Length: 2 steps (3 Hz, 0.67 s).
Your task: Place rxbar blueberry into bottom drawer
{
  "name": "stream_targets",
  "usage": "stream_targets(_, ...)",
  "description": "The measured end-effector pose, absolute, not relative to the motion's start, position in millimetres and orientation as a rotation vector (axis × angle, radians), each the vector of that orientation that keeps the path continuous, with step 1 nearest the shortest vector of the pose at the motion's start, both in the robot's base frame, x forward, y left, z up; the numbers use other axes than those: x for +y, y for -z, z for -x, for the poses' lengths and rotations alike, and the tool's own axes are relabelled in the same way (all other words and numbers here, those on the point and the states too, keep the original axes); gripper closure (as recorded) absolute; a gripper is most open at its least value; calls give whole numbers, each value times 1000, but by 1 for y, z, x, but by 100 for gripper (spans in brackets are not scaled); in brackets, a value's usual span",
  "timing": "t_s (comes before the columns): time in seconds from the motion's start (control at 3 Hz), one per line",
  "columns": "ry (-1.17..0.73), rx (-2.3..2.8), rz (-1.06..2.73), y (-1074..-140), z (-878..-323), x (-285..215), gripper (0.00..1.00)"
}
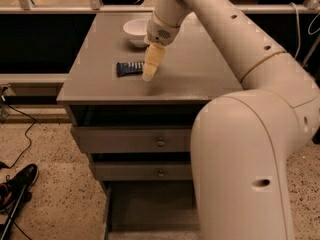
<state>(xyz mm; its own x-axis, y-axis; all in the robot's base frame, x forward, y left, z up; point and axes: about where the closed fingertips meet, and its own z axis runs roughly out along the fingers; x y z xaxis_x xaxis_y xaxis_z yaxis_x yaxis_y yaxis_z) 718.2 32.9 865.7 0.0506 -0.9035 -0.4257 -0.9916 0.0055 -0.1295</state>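
Observation:
The rxbar blueberry [129, 68], a flat dark navy bar with white lettering, lies on the grey-brown cabinet top [190, 79], left of centre. My gripper [149, 73] hangs from the white arm with its pale fingers [152, 60] pointing down at the bar's right end, touching or just above it. The bottom drawer [150, 206] is pulled out at the foot of the cabinet, its flat floor bare; my arm's body hides its right part.
A white bowl [137, 30] stands on the cabinet top behind the bar. Two upper drawers with round knobs [160, 142] are closed. A black shoe [17, 183] and a cable lie on the speckled floor at left.

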Motion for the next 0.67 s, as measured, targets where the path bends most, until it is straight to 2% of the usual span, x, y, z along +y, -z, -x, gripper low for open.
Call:
stream_targets(0.33,-348,1923,1933,-854,-725,33,0)
stream_targets(0.67,-382,1934,1929,-844,-730,35,14)
